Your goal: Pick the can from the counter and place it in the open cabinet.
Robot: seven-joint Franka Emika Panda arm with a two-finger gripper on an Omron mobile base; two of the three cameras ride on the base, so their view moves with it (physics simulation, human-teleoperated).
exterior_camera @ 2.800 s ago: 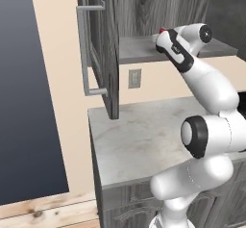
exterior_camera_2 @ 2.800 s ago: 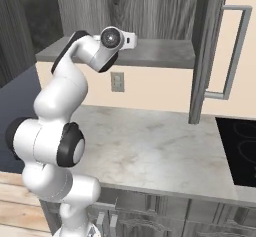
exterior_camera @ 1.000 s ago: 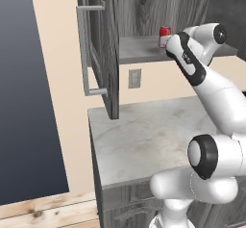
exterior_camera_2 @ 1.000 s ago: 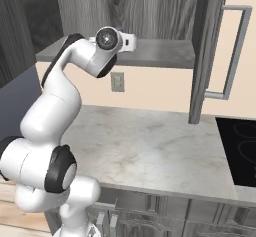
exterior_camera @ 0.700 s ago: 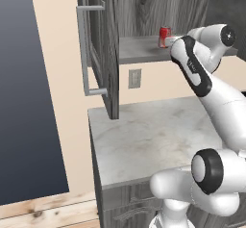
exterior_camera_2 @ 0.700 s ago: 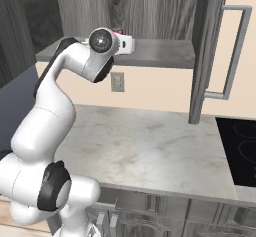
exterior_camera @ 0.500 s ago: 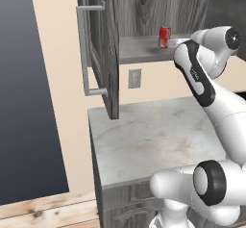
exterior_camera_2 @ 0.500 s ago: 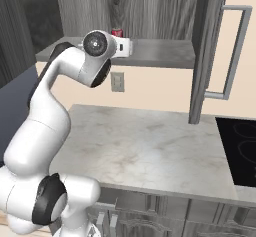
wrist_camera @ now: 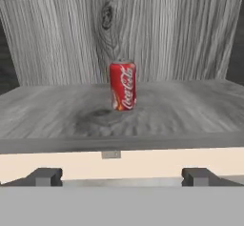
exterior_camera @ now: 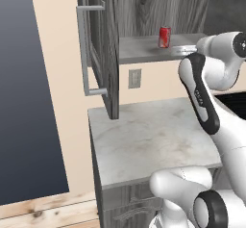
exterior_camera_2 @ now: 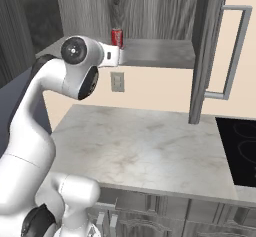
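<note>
The can (wrist_camera: 123,86) now stands upright and free on the cabinet shelf (wrist_camera: 57,120), the gripper (wrist_camera: 122,176) having withdrawn clear of it, jaws fully open and empty, so placement appears complete.

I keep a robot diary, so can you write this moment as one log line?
small red soda can: upright on grey cabinet shelf | fingers: open, apart from can | marble counter: bare

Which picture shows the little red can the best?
The hand view: the small red soda can stands upright in the middle of the grey cabinet shelf, lettering readable. The left base view shows it small; in the right base view the arm partly hides it.
</note>
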